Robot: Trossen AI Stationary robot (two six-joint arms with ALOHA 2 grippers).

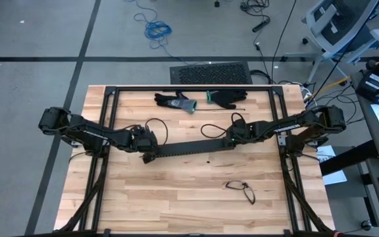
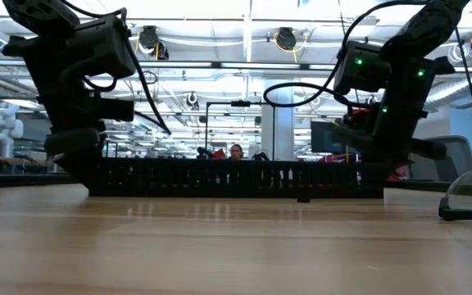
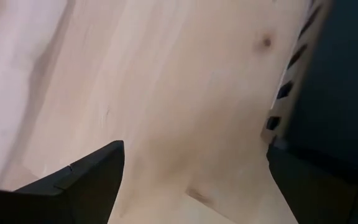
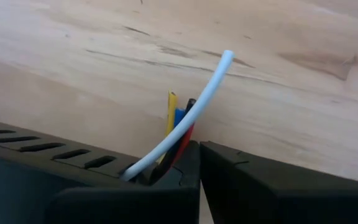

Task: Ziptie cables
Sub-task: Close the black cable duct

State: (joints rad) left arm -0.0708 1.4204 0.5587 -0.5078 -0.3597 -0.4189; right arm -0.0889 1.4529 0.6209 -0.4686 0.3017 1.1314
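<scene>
Right gripper (image 1: 232,137) clamped on the cables (image 4: 178,127) and a white wire (image 4: 191,112) at the right end of the black duct (image 1: 189,147), coloured wire ends poking out past the closed fingertips. Left gripper (image 1: 147,146) spread wide and holding nothing, low at the duct's left end, one finger (image 3: 82,183) over bare table (image 1: 176,191). Duct lying lengthwise between the two arms, so the bundle sits well apart from the left gripper, along the duct's long axis toward the right arm.
</scene>
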